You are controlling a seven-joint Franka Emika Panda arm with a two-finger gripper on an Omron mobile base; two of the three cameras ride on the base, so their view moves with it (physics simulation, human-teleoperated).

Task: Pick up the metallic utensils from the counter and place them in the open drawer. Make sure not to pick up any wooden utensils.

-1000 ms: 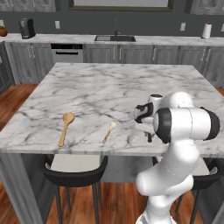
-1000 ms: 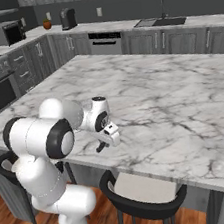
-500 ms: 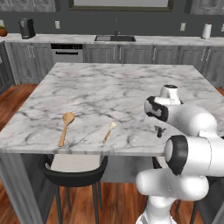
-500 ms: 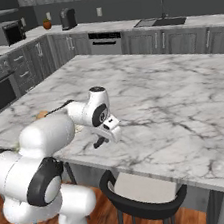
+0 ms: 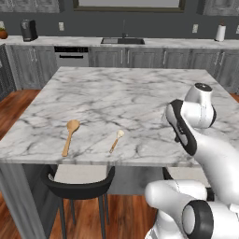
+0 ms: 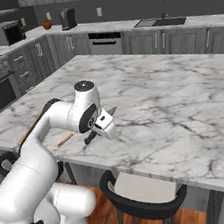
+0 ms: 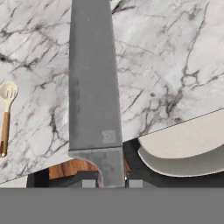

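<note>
A: The knife (image 7: 94, 83) is pinched near its heel by the gripper (image 7: 111, 183), jaws nearly closed, blade jutting out over the counter (image 5: 126, 93).
B: A slip could be caused by that narrow hold. The drawer can't be made out.
A: The arm is folded low; the wrist is held beside the counter edge, spoons (image 5: 70, 135) left untouched.

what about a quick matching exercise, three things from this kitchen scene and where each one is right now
Things:
1. knife
2. large wooden spoon
3. stool

Places:
A. tucked under the counter's near edge
B. lying on the marble counter, beside a smaller spoon
C. between the gripper fingers, blade pointing away from the hand

Pairs: 1-C, 2-B, 3-A
</note>
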